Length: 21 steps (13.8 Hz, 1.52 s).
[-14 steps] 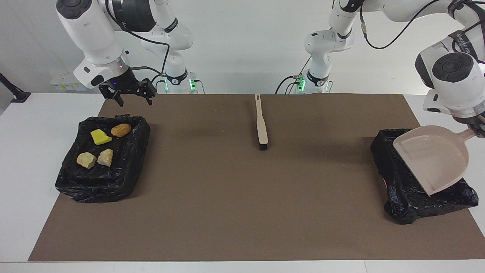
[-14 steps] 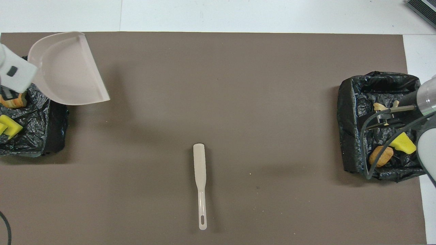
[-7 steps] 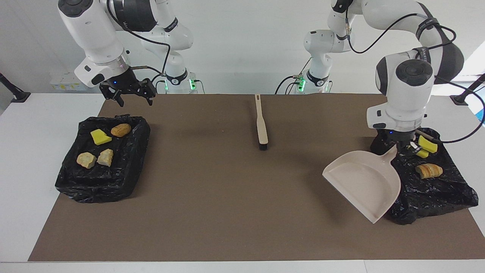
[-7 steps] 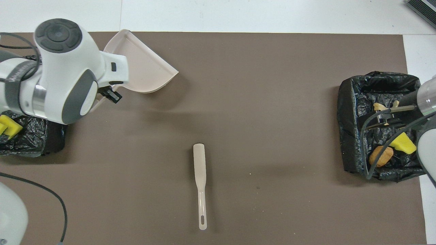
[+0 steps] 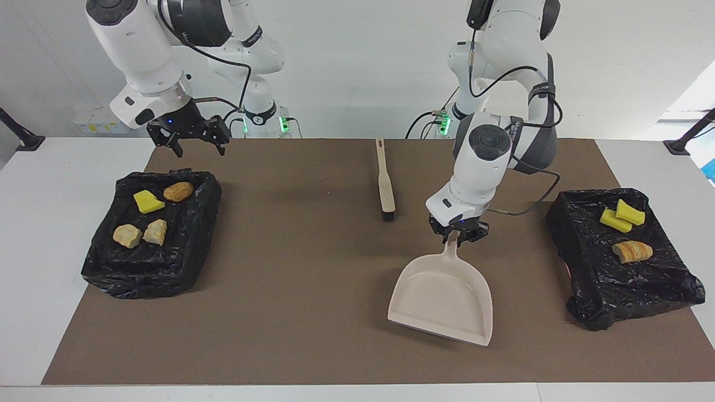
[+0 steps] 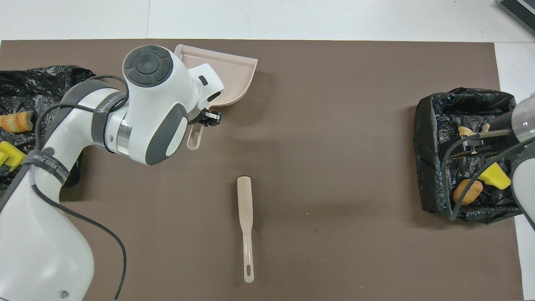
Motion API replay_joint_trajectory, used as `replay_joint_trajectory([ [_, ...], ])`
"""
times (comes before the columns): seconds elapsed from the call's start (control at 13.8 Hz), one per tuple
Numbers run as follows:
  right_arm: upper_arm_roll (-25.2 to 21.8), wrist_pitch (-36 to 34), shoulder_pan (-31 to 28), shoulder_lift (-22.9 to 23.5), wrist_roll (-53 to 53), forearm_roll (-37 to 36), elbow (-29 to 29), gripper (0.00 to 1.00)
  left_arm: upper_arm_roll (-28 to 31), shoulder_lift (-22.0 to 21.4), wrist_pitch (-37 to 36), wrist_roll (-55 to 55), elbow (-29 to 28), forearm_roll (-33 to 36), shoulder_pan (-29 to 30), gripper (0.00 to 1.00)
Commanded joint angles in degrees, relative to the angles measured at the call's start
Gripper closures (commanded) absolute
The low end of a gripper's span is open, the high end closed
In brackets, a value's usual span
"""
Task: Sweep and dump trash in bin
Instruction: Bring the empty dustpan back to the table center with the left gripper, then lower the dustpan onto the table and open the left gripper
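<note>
The trash (image 5: 624,231) is lying in two black-lined bins (image 5: 665,285), three scraps at the left arm's end and four (image 5: 146,216) at the right arm's end. The left gripper (image 5: 458,234) is clenching the handle of the dustpan (image 5: 444,298) over the mat (image 5: 313,279). The brush (image 5: 385,181) is lying nearer the robots. The right gripper (image 5: 192,142) is waiting with fingers spread by its bin (image 5: 100,268).

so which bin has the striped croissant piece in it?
The black-lined bin at the left arm's end of the table: its croissant piece lies beside two yellow sponge pieces. The other bin holds four scraps.
</note>
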Motion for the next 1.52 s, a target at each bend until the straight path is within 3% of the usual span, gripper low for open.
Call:
replay_joint_trajectory([
  [0.0,0.46,1.32,-0.86,-1.29,-1.18,0.32,-1.70,0.00,1.14,1.72,2.40,-10.76,1.17,-1.24,-2.92,1.00],
  [0.14,0.46,1.32,-0.86,-1.29,-1.18,0.32,-1.70,0.00,1.14,2.16,2.50,-15.18,1.43,-1.07,-5.20,1.00],
  [0.43,0.55,1.32,-0.86,-1.29,-1.18,0.32,-1.70,0.00,1.14,7.34,1.98,-19.76,4.60,-0.36,-8.54,1.00],
  [0.79,0.55,1.32,-0.77,-1.29,-1.18,0.32,-1.70,0.00,1.14,7.17,1.71,-19.25,4.25,-0.89,-8.73,1.00],
  [1.01,0.55,1.32,-0.86,-1.29,-1.18,0.32,-1.70,0.00,1.14,6.91,1.36,-19.16,3.98,-0.98,-8.73,0.79],
  [1.23,0.55,1.32,-0.86,-1.29,-1.18,0.32,-1.70,0.00,0.88,6.73,1.36,-18.81,3.46,-0.98,-8.73,0.75],
  [1.44,0.46,1.32,-0.86,-1.29,-1.18,0.32,-1.70,0.00,0.88,6.56,0.22,-18.02,3.37,-0.98,-8.82,0.59],
])
